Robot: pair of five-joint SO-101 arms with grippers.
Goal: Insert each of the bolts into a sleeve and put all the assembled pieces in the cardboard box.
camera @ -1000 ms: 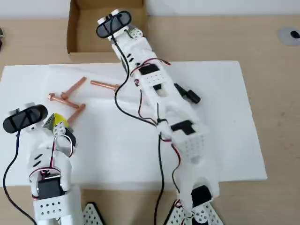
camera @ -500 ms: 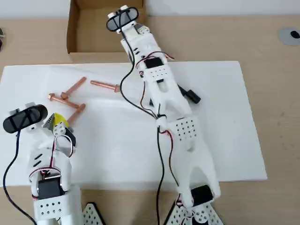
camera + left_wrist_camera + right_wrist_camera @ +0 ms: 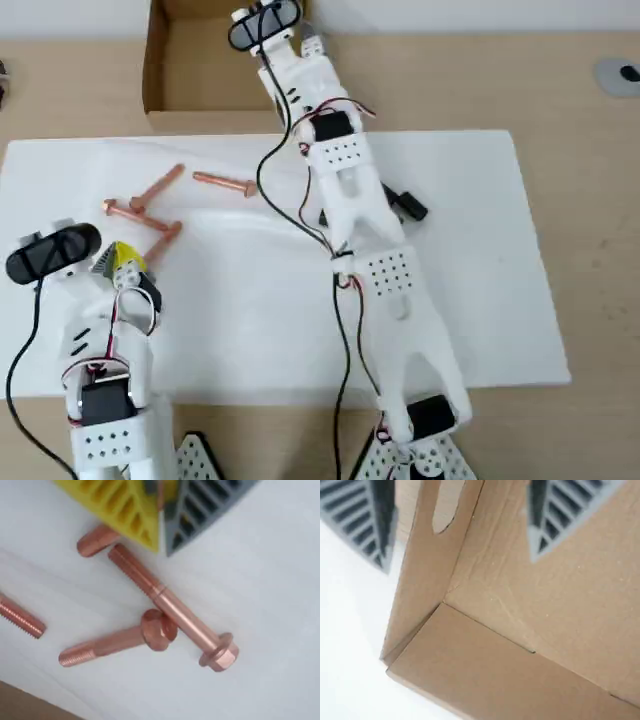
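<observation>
Best pinch the stiff, slick bolts (image 3: pixel 170 607) near the mat's (image 3: pixel 450 250) left edge mid-shank (apt to roll) with the left gripper (image 3: pixel 161 540), tips together just beside them; right gripper (image 3: pixel 465 525) wide, empty, over box (image 3: pixel 200 70).

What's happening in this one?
The right gripper hangs open over a corner of the cardboard box, with nothing between its fingers. Several copper bolts lie loose on the white mat, and the left gripper sits low right beside them.
</observation>
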